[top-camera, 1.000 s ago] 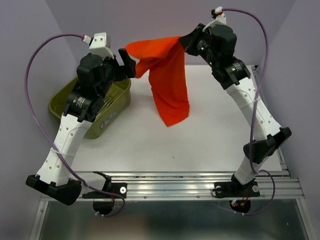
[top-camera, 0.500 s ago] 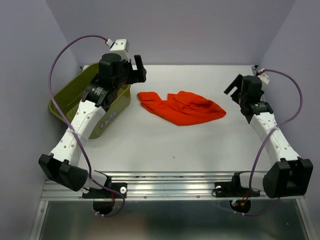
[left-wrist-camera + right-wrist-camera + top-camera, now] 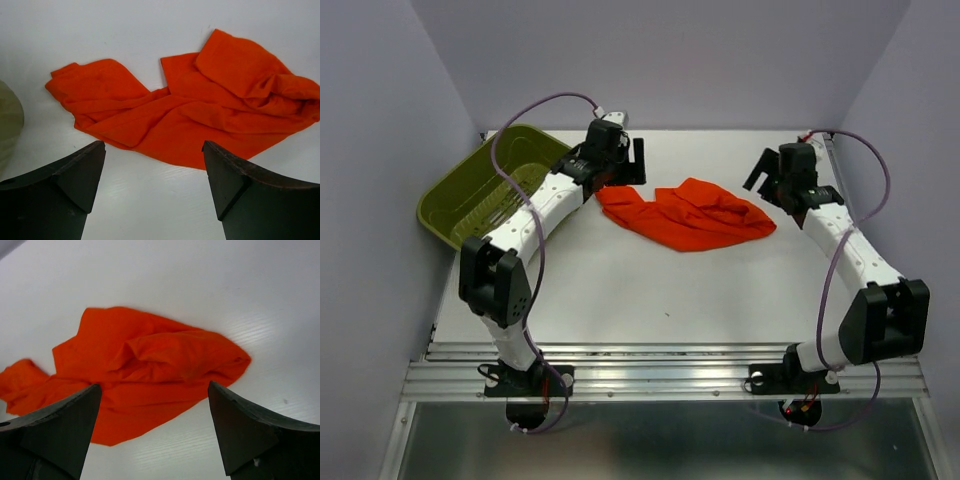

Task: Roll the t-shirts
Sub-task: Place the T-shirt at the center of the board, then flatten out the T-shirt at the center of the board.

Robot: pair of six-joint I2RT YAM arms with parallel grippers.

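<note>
**Top external: t-shirt [image 3: 685, 215] lay bunched on the surface [image 3: 650, 290], nothing gripped**

The orange-red t-shirt lay crumpled and unrolled toward the far side of the white surface, stretched from left to right. The left pincer [image 3: 623, 170] hovered just beside its left end, jaws spread wide and holding nothing. In the left wrist view the cloth lay beyond both fingers, untouched. The right pincer [image 3: 772, 183] stood near the t-shirt's right end, likewise wide open and empty. An olive-green basket [image 3: 455, 205] sat at the far left corner, apart from the t-shirt.
</note>
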